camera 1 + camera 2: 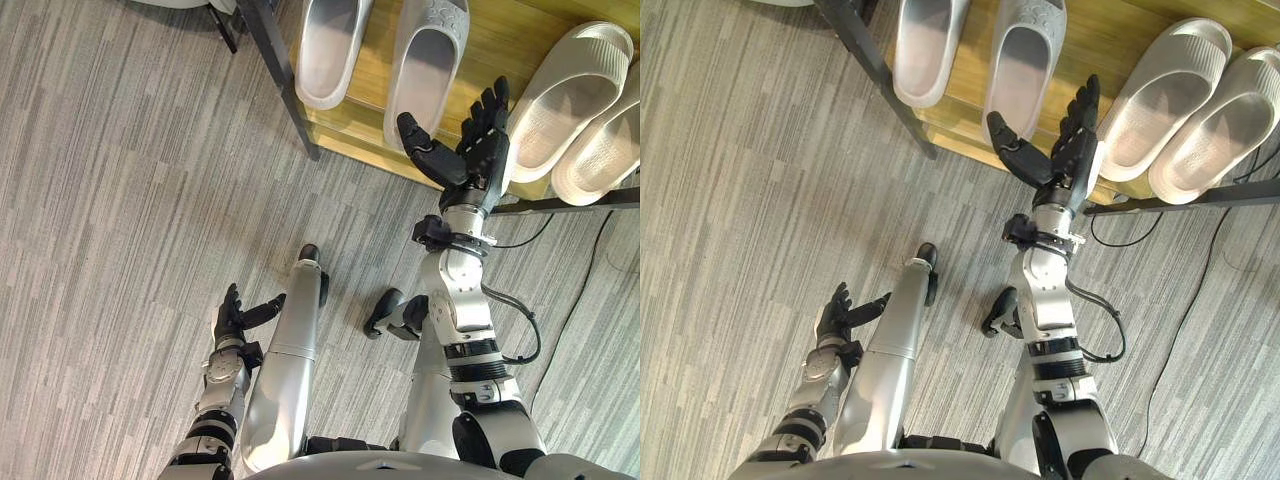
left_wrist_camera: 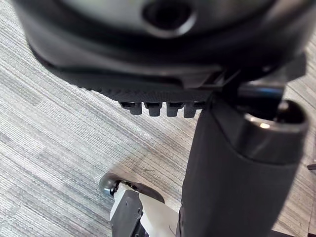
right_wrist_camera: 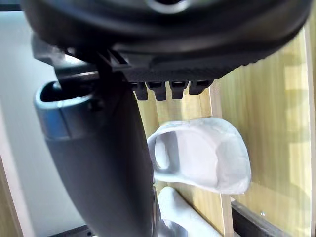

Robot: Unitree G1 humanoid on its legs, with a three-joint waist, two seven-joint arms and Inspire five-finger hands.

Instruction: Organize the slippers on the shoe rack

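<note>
Grey striped carpet meets a wooden-slatted shoe rack. The open, empty right hand has a white rubber slipper at its thumb and cream rubber slippers beside its fingers; the left hand hangs open.

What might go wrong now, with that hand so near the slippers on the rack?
1. The right hand is open between the grey slipper and the beige slipper, near both. A sideways swing might knock either one askew.
2. Both slippers' heels lie near the front edge of the wooden shelf, so a nudge could tip one onto the floor.
3. The left hand hangs low and open, too far away to catch anything.
</note>
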